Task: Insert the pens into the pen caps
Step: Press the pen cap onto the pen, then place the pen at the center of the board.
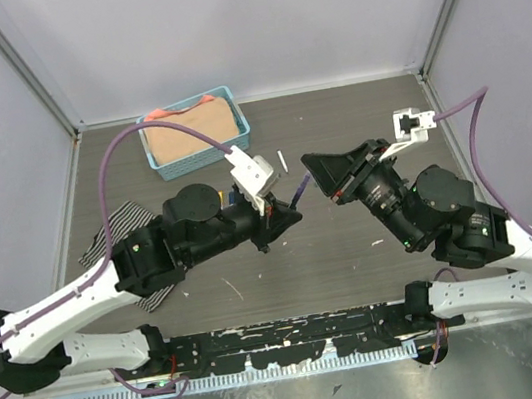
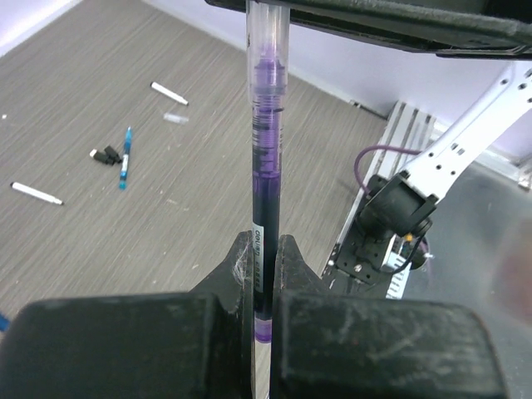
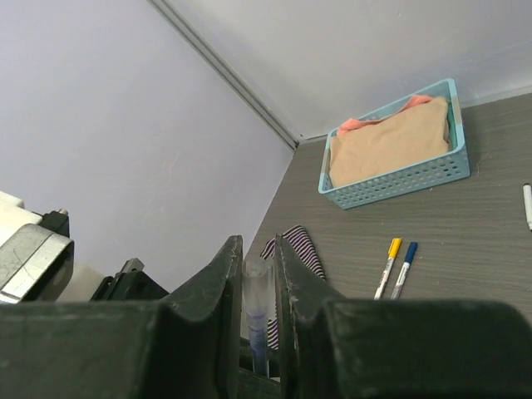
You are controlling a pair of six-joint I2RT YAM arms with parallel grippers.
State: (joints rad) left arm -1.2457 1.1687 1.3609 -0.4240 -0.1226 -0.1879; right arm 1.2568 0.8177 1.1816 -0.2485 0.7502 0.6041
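Progress: I judge two done, yellow-capped pen point(image 3: 388, 264) and blue-capped pen point(image 3: 405, 266) on the bench point(image 3: 465, 233); white pens point(image 2: 169, 93) and black caps point(image 2: 104, 155) lie loose | Now: left fingers point(image 2: 237, 270) clamp the purple pen point(image 2: 266, 150) mid-air, right fingers point(image 3: 220, 274) pinch its clear far end | Writing: I can't read the barrel print.

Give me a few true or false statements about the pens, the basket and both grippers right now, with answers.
1. The left gripper is shut on a purple pen. True.
2. The blue basket is empty. False: folded tan cloth fills it.
3. A yellow-capped pen and a blue-capped pen lie side by side. True.
4. The right gripper hangs open. False: it is shut on the purple pen's clear end.
5. The striped cloth is in the basket. False: it lies on the table.
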